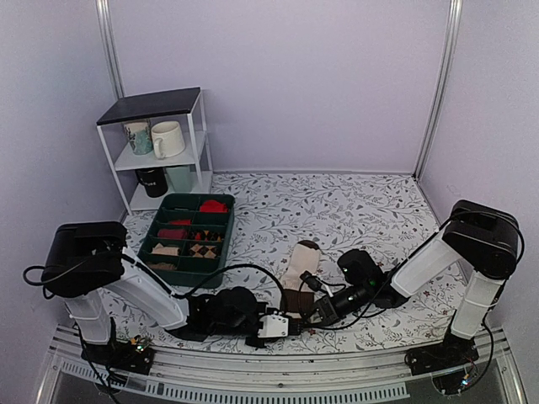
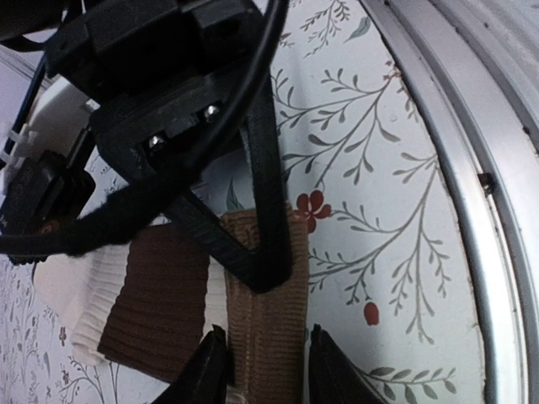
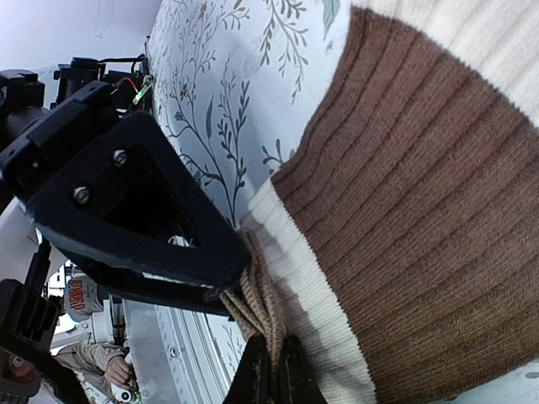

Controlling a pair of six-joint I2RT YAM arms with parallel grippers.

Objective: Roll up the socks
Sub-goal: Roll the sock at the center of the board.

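Observation:
The socks (image 1: 301,268) lie flat, stacked, on the floral table in front of the arms: cream, with a dark brown end at the far side and a wide brown band near me. In the left wrist view their tan cuff (image 2: 263,324) lies between the open fingers of my left gripper (image 2: 265,366), which straddles it. My right gripper (image 3: 274,370) is shut on the bunched edge of that cuff (image 3: 257,299), beside the brown band (image 3: 421,210). In the top view, both grippers, left (image 1: 291,321) and right (image 1: 306,314), meet at the socks' near end.
A green divided tray (image 1: 229,236) with red and checked rolled socks stands at the left. A white shelf (image 1: 199,126) with mugs stands behind it. A metal rail (image 2: 472,210) runs along the table's near edge, close to the cuff. Walls enclose the table.

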